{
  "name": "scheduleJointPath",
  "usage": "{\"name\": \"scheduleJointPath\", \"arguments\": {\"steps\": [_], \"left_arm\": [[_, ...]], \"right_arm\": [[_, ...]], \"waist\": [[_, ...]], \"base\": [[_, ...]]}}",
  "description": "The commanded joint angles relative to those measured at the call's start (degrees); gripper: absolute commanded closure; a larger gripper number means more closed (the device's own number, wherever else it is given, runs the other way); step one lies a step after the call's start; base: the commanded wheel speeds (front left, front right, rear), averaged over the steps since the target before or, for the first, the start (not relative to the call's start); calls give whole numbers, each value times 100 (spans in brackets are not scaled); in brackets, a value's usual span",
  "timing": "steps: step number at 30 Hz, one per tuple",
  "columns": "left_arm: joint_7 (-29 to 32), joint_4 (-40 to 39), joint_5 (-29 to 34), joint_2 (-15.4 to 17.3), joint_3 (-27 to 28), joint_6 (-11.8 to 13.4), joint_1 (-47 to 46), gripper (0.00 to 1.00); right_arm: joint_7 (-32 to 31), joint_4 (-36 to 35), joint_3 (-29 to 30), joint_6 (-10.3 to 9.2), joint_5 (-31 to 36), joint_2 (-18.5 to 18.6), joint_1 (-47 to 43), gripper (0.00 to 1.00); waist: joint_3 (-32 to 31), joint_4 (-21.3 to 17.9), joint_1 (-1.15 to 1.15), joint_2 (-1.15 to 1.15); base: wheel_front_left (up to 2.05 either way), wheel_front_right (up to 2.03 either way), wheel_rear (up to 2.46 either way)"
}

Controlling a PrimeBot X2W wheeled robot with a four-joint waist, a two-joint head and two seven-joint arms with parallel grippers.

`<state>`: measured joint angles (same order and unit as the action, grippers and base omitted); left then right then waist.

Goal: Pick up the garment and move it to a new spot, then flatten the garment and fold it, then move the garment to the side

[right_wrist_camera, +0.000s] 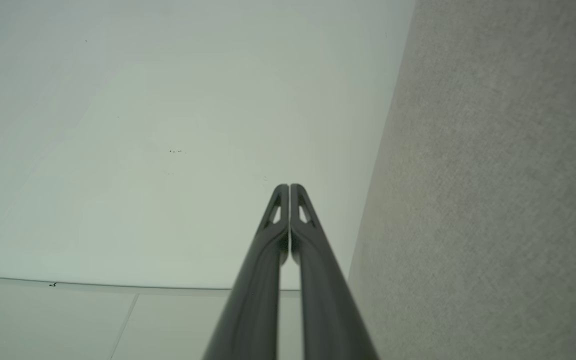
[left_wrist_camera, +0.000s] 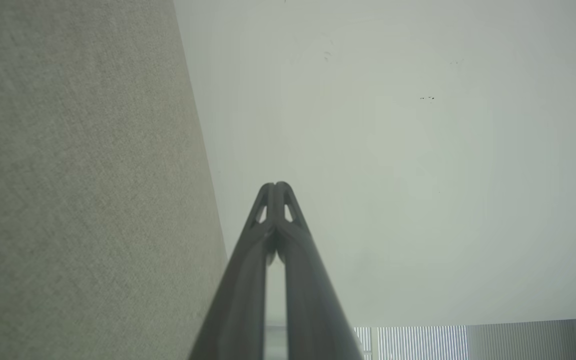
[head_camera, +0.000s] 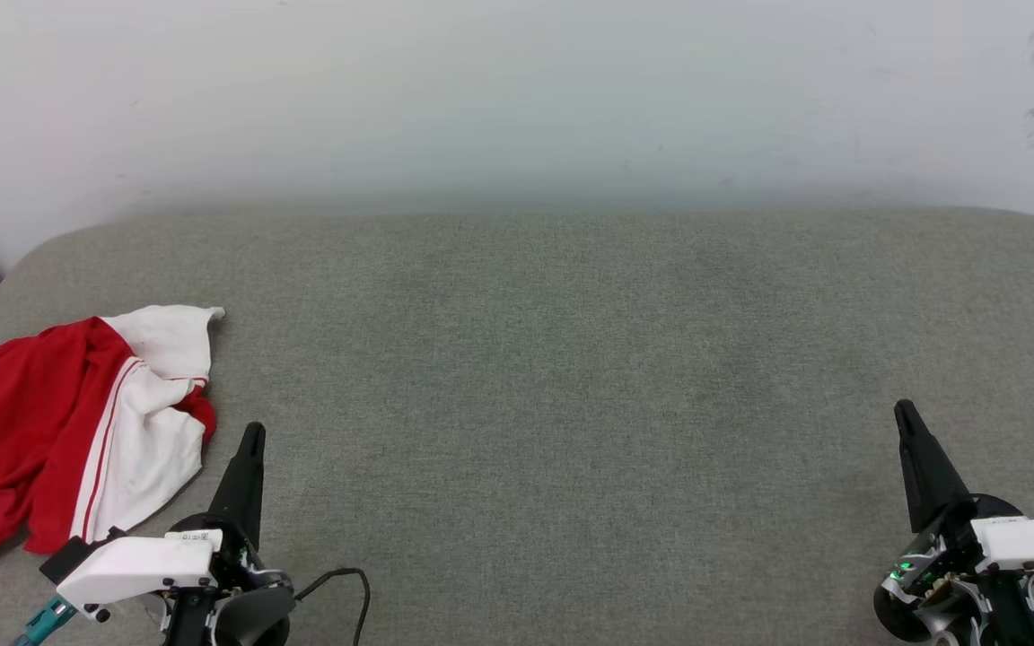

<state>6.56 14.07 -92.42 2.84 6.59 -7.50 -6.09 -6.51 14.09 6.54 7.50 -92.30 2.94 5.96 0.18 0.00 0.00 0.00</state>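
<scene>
Garment [head_camera: 23,431] lay at the head view's left edge on the grey tabletop [head_camera: 571,359], long axis slanting toward upper right, just left of the left end effector [head_camera: 250,447], the nearer one; the right end effector [head_camera: 908,423] sat well apart at lower right. The left wrist view showed the left end effector [left_wrist_camera: 275,189] clenched on nothing. The right wrist view showed the right end effector [right_wrist_camera: 289,189] likewise.

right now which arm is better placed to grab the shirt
Left. The shirt lies crumpled at the left of the pad, just beside the left gripper, while the right gripper sits far across it. Both are shut and empty, so the left would need to open first.
</scene>
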Motion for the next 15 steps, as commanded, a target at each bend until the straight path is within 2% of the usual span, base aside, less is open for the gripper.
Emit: {"name": "scheduleJointPath", "arguments": {"steps": [1,15], "left_arm": [[-2,-8,14,-7,2,-17,-38,100],[-2,-8,15,-7,2,-17,-38,100]], "right_arm": [[0,-1,-4,-1,-17,-21,76,100],[0,-1,-4,-1,-17,-21,76,100]], "waist": [[0,0,0,0],[0,0,0,0]], "base": [[0,0,0],[0,0,0]]}}
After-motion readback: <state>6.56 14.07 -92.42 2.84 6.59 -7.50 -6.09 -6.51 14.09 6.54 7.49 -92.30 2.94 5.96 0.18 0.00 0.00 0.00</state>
